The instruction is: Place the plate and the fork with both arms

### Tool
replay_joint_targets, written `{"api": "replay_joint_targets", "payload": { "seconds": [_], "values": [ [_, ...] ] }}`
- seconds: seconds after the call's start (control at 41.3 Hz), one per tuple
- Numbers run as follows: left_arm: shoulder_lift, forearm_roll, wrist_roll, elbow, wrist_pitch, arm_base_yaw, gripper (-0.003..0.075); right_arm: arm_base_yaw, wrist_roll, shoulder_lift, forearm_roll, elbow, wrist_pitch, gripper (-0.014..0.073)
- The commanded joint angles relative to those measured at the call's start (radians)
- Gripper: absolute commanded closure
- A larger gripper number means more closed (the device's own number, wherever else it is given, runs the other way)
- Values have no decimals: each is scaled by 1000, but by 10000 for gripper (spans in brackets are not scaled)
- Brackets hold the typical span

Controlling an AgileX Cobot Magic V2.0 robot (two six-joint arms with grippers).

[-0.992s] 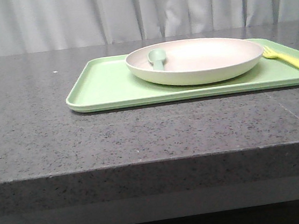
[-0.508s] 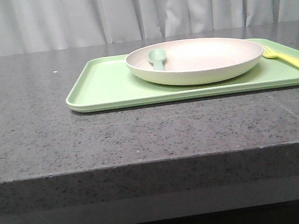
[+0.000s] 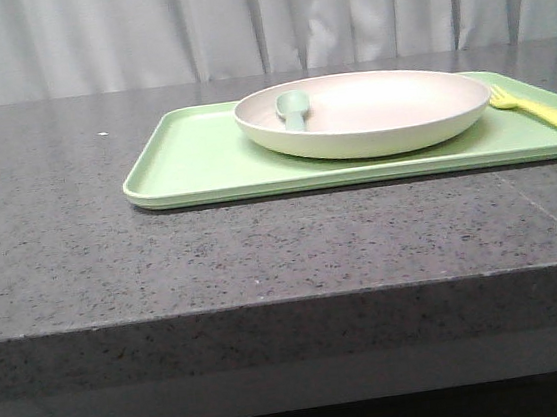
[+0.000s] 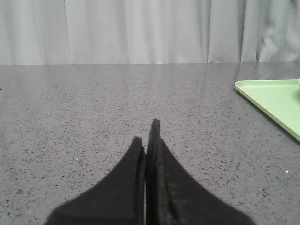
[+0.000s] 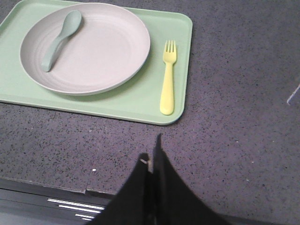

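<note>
The cream-white plate [image 3: 363, 110] sits on the light-green tray [image 3: 203, 162], with a teal spoon [image 3: 293, 109] lying in it. The plate also shows in the right wrist view [image 5: 86, 47], spoon [image 5: 60, 40] at its edge. The pale-yellow fork [image 5: 168, 77] lies on the tray beside the plate, tines pointing away from my right gripper; in the front view the fork [image 3: 539, 109] is at the tray's right end. My right gripper [image 5: 151, 149] is shut and empty, near the table's front edge, short of the tray. My left gripper [image 4: 146, 133] is shut and empty over bare table, left of the tray's corner [image 4: 274, 98].
The dark speckled stone table [image 3: 263, 250] has its front edge [image 5: 84, 191] close under my right gripper. A grey curtain [image 3: 257, 20] hangs behind the table. Neither arm shows in the front view.
</note>
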Motion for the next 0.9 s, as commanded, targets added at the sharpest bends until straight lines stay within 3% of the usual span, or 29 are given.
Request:
{"api": "replay_joint_targets", "payload": {
  "seconds": [0.0, 0.145, 0.387, 0.484, 0.653, 0.871],
  "values": [
    [-23, 1, -9, 3, -90, 1, 738, 0, -7, 2, 0, -18, -68, 713],
    [-21, 1, -9, 3, -90, 1, 738, -11, -7, -74, -54, 122, -229, 713],
    [-21, 1, -9, 3, -90, 1, 738, -29, -7, -369, -64, 615, -825, 713],
    [-21, 1, -9, 3, -90, 1, 738, -56, -7, -485, -63, 788, -991, 713],
    [-21, 1, -9, 3, -90, 1, 738, -98, -7, -633, -63, 939, -1093, 713],
    [-21, 1, -9, 3, -90, 1, 738, -107, -7, -633, -63, 937, -1083, 713]
  ]
}}
